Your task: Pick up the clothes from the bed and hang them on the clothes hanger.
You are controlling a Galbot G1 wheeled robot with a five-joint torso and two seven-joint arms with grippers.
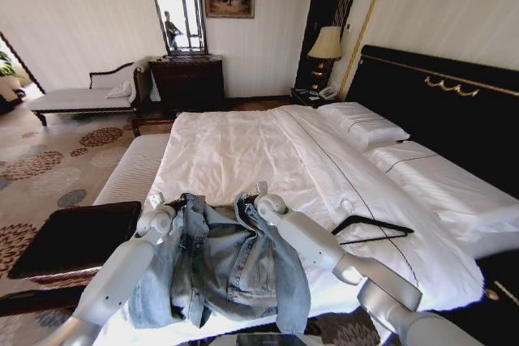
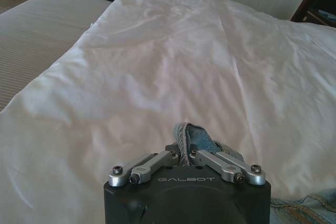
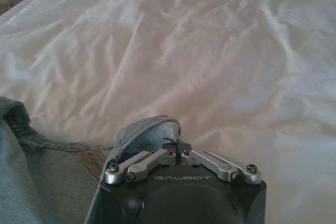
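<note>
The light-blue denim jacket (image 1: 219, 269) hangs between my two grippers above the near end of the bed (image 1: 243, 160). My left gripper (image 1: 156, 201) is shut on a fold of the jacket (image 2: 194, 137) at one shoulder. My right gripper (image 1: 261, 190) is shut on a bunched fold of the jacket (image 3: 149, 132) at the other shoulder. The jacket's body and sleeves droop down toward the near side of the bed. The black clothes hanger (image 1: 375, 228) lies flat on the white duvet to the right of my right arm.
A dark tray-like panel (image 1: 77, 237) sits on a bench at the bed's left. White pillows (image 1: 365, 127) lie against the black headboard (image 1: 438, 103). A chaise longue (image 1: 89, 95), dresser (image 1: 188, 83) and lamp (image 1: 327, 44) stand farther back.
</note>
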